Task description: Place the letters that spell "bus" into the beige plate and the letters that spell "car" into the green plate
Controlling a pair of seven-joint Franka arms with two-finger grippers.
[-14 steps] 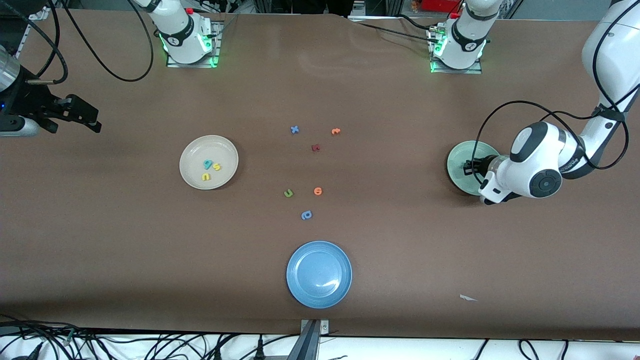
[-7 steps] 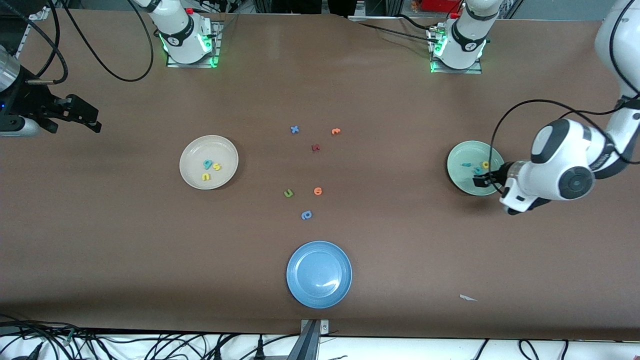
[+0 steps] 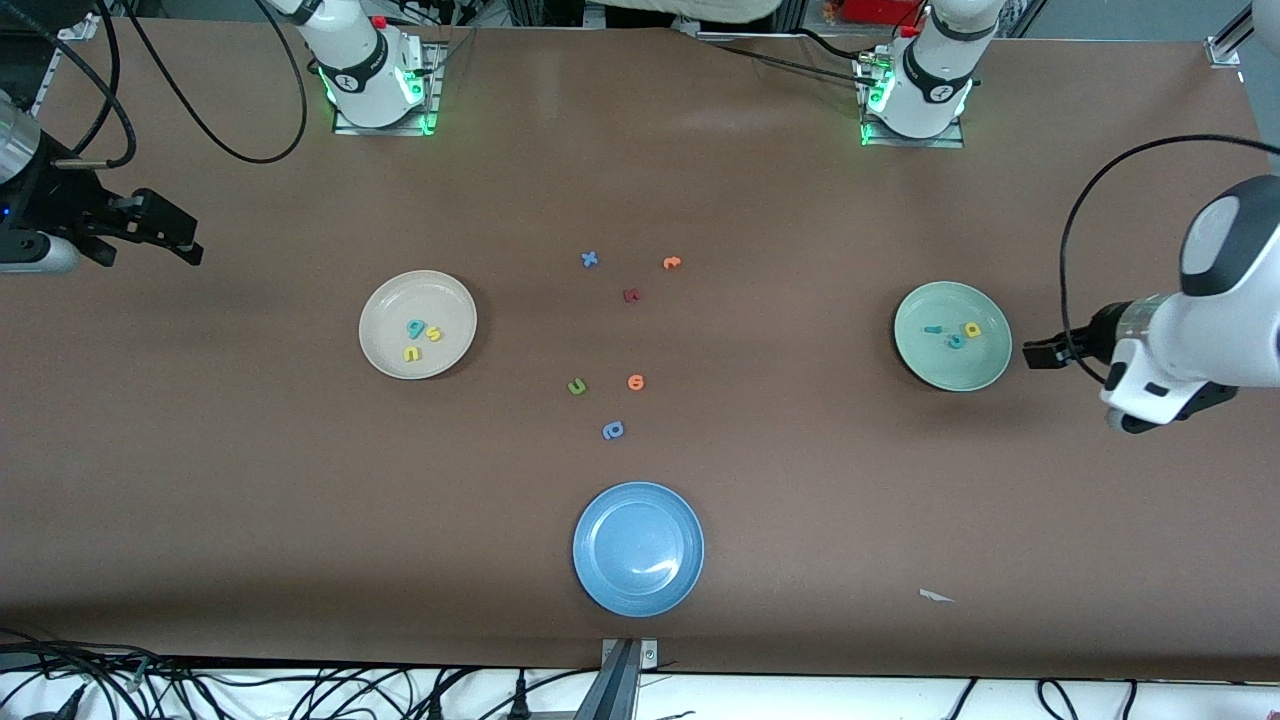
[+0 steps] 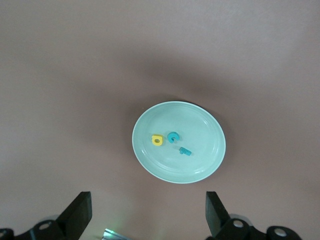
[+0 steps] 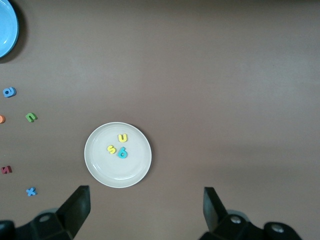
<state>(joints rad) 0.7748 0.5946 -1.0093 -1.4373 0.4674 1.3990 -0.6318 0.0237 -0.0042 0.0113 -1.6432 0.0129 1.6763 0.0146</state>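
The beige plate (image 3: 400, 300) holds a teal "b" (image 3: 415, 328), a yellow "s" (image 3: 434, 334) and a yellow "u" (image 3: 412, 353). In the green plate (image 3: 940, 365) lie a thin teal "r" (image 3: 934, 329), a teal "c" (image 3: 955, 341) and a yellow "a" (image 3: 972, 329). My left gripper (image 3: 1037, 353) hangs open and empty just off the green plate's rim, toward the left arm's end of the table. The left wrist view shows the green plate (image 4: 200, 165) ahead of the spread fingers (image 4: 80, 212). My right gripper (image 3: 192, 240) waits open at the right arm's end, with the beige plate (image 5: 107, 172) in its wrist view.
Loose letters lie mid-table: a blue "x" (image 3: 589, 259), an orange one (image 3: 671, 263), a dark red one (image 3: 631, 295), a green "u" (image 3: 577, 386), another orange one (image 3: 635, 382) and a blue rounded one (image 3: 613, 430). A blue plate (image 3: 638, 548) sits nearer the camera.
My left gripper opened over the green plate and drew back toward the left arm's end of the table, uncovering the three letters in the plate. The right arm has stayed still.
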